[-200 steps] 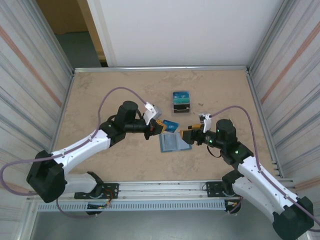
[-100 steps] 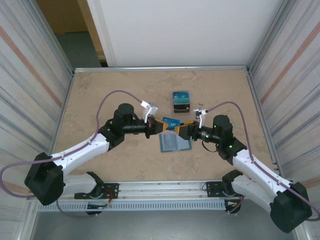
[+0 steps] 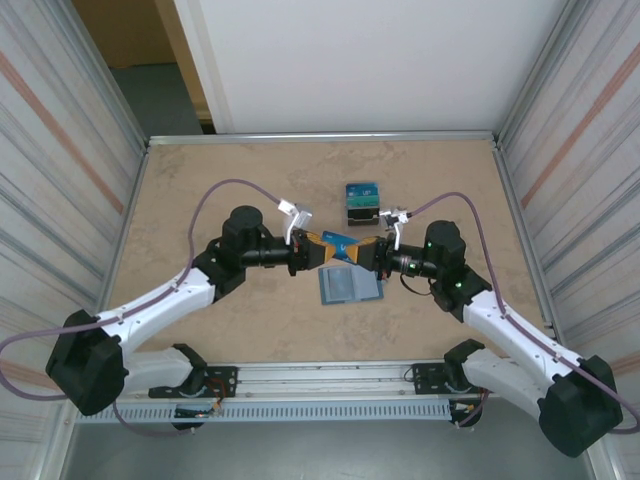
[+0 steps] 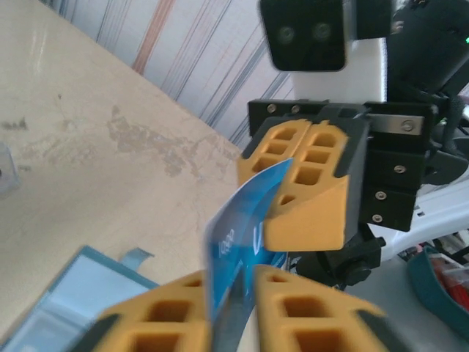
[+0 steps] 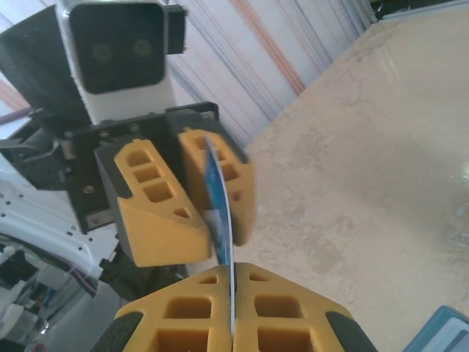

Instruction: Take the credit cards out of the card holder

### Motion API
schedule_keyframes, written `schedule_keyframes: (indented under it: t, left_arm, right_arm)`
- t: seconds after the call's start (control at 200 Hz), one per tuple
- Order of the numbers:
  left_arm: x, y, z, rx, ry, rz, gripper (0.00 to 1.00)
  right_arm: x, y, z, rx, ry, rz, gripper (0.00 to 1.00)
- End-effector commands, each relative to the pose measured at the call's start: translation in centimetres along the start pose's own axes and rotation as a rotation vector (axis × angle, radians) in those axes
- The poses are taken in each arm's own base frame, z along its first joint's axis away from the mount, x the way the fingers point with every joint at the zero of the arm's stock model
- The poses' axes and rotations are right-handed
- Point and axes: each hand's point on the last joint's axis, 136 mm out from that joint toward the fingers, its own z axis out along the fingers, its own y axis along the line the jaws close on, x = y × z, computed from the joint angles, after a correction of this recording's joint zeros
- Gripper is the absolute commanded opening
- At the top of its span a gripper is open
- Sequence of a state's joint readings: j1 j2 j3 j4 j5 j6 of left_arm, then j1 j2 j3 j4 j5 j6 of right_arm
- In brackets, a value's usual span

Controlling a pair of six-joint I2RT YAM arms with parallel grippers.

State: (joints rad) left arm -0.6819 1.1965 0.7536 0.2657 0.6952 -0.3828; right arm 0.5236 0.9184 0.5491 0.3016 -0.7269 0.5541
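One blue credit card [image 3: 342,241] hangs in the air between both grippers, above the table. My right gripper [image 5: 233,275] is shut on the card's [image 5: 218,198] near edge. My left gripper [image 4: 233,279] stands slightly open around the other end of the card [image 4: 242,213], which leans on one finger with a gap to the other. In the top view the left gripper [image 3: 322,251] and the right gripper [image 3: 366,253] face each other tip to tip. The card holder [image 3: 350,287] lies open and flat on the table just below them, its pale inner pockets up.
A small dark-based stand [image 3: 362,203] with a blue-teal top sits behind the grippers. Metal rails and ribbed walls bound the beige table [image 3: 200,190] on the left, right and back. A corner of the card holder [image 4: 73,293] lies under the left gripper.
My right gripper moved left to the card and shut on its free end. My left gripper, shut on the card before, has loosened its jaws.
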Motion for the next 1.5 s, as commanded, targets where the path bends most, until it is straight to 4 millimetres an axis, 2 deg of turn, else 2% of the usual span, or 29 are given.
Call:
schedule_keyframes:
  t: [0.0, 0.05, 0.205, 0.286, 0.346, 0.476, 0.576, 0.677, 0.777, 1.097, 1.153, 1.198, 1.358, 1.463, 1.493]
  left_arm:
    - [-1.7, -1.1, -1.5, -0.013, 0.011, 0.104, 0.46]
    - [-1.9, -0.7, -2.0, -0.056, 0.04, 0.141, 0.55]
    - [-3.0, -0.5, -2.5, -0.124, 0.116, 0.251, 0.7]
    - [-3.3, -1.2, -2.2, -0.079, 0.153, 0.301, 0.72]
    - [-3.4, -1.9, -1.9, -0.023, 0.179, 0.348, 0.72]
    - [-3.6, -2.6, -1.1, 0.046, 0.237, 0.425, 0.61]
    - [-3.5, -2.4, -0.7, 0.066, 0.28, 0.478, 0.58]
    - [-2.7, -2.2, -0.3, 0.097, 0.353, 0.505, 0.55]
    - [-1.9, -2.0, 0.3, 0.118, 0.413, 0.531, 0.48]
    - [-0.1, -2.1, 1.2, 0.215, 0.507, 0.525, 0.48]
    - [0.1, -1.8, 1.3, 0.214, 0.521, 0.518, 0.45]
    - [0.3, -1.6, 1.4, 0.216, 0.531, 0.514, 0.38]
    - [0.2, -1.4, 1.8, 0.224, 0.545, 0.512, 0.0]
    - [-0.2, 0.0, 2.4, 0.172, 0.544, 0.543, 0.0]
    - [-0.4, 0.7, 2.7, 0.145, 0.542, 0.559, 0.0]
  right_arm:
    - [-0.5, 0.6, -0.6, 0.036, 0.016, -0.068, 0.0]
    - [-0.3, 0.5, -0.9, 0.06, 0.033, -0.086, 0.0]
    - [0.5, 0.4, -1.4, 0.093, 0.103, -0.095, 0.0]
    - [0.8, 0.6, -1.4, 0.08, 0.132, -0.097, 0.0]
    - [1.0, 0.9, -1.3, 0.068, 0.151, -0.095, 0.0]
    - [1.1, 1.2, -1.2, 0.043, 0.175, -0.097, 0.0]
    - [1.1, 1.4, -1.0, 0.028, 0.189, -0.097, 0.0]
    - [1.1, 1.5, -1.0, 0.02, 0.198, -0.1, 0.0]
    - [1.2, 1.5, -0.9, 0.017, 0.205, -0.101, 0.0]
    - [1.0, 1.3, -0.7, 0.015, 0.209, -0.104, 0.0]
    - [0.9, 1.3, -0.7, 0.013, 0.209, -0.104, 0.0]
    - [0.9, 1.4, -0.7, 0.012, 0.208, -0.105, 0.0]
    - [0.8, 0.9, -0.8, 0.036, 0.205, -0.104, 0.0]
    - [0.7, -0.6, -1.0, 0.123, 0.192, -0.096, 0.23]
    - [0.7, -1.3, -1.2, 0.167, 0.185, -0.092, 0.41]
